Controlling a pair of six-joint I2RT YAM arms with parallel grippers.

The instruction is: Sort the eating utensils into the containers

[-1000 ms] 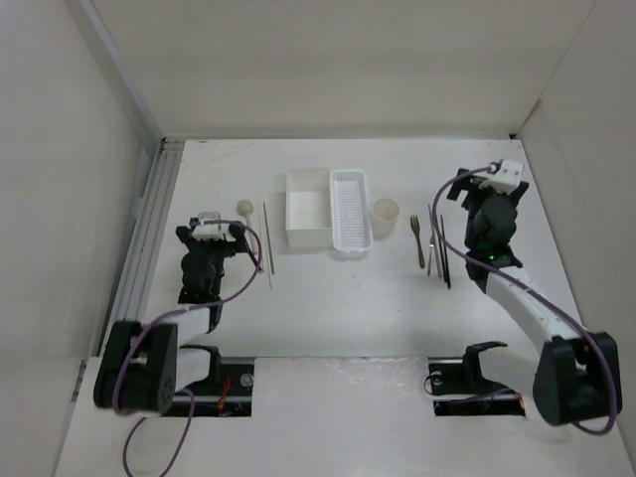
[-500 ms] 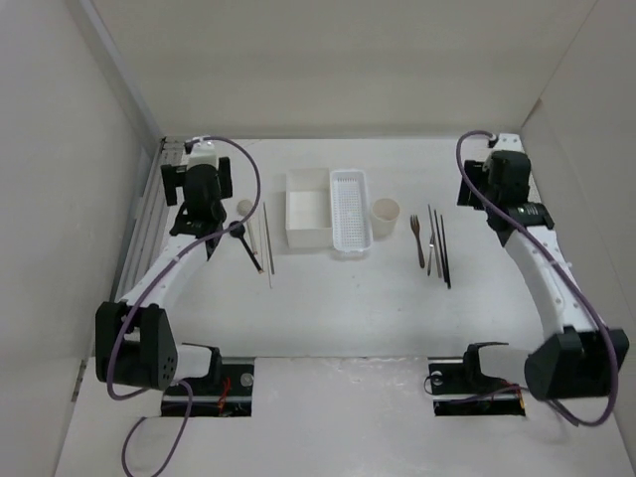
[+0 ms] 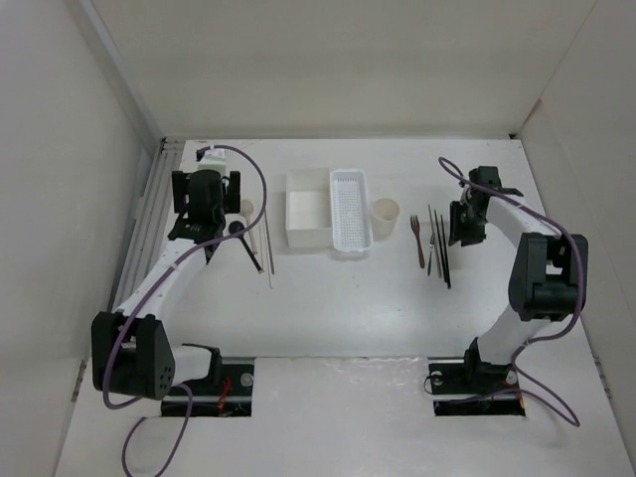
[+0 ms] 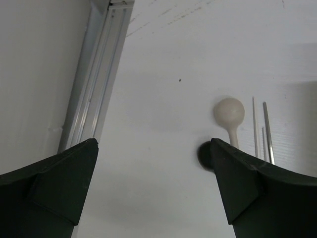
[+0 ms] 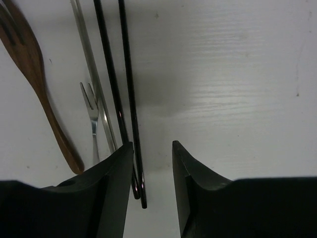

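Observation:
On the right lie a brown fork (image 3: 417, 240), silvery pieces and two black chopsticks (image 3: 443, 253). My right gripper (image 3: 460, 231) hangs low over them. In the right wrist view its jaws stand partly closed, still open (image 5: 152, 148), and grip nothing. The ends of the black chopsticks (image 5: 130, 89) lie by the left finger, with the brown fork (image 5: 39, 84) and a small metal fork (image 5: 92, 116) further left. My left gripper (image 3: 207, 221) is wide open (image 4: 153, 144) beside the beige spoon (image 4: 229, 111) and the black spoon (image 4: 204, 154). The box (image 3: 308, 238), tray (image 3: 349, 211) and cup (image 3: 386, 212) stand mid-table.
Pale chopsticks (image 3: 266, 243) lie right of the spoons, and show as thin rods (image 4: 267, 129) in the left wrist view. An aluminium rail (image 4: 96, 89) runs along the table's left edge by the wall. White walls close in three sides.
The right arm swung in from the back right corner down to the black chopsticks, and its jaws narrowed. The left arm rose slightly away from the spoons.

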